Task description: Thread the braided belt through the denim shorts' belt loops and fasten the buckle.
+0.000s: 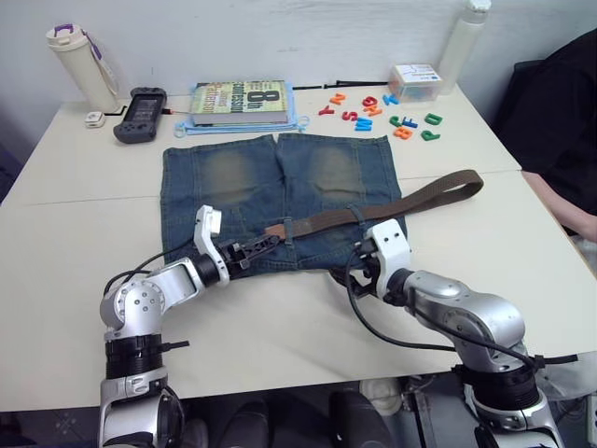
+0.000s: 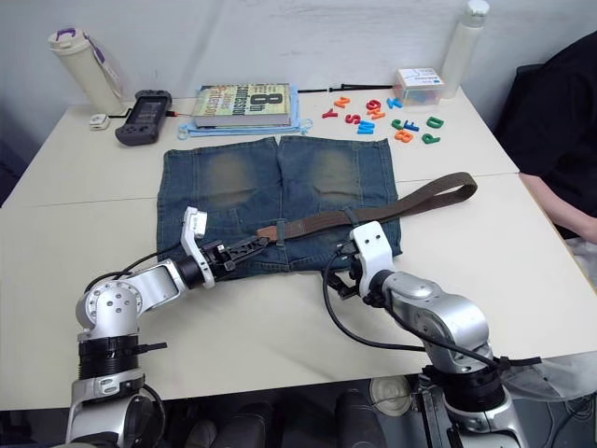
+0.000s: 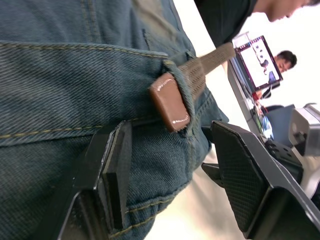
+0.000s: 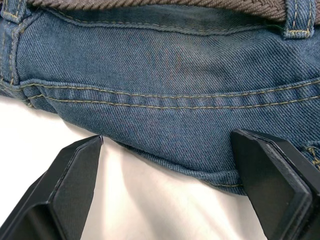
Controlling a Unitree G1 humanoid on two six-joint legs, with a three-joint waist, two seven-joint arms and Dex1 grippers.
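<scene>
head cam: braided belt (image 1: 392, 207) lies across denim shorts (image 1: 280, 201) waistband, tan tip past mid belt loop (image 1: 287, 229) | L wrist: left gripper (image 3: 170, 170) fingers apart, tip just ahead; belt limp, grab stiff tip | R wrist: right gripper (image 4: 167, 167) fingers apart over hem, holding nothing.
</scene>
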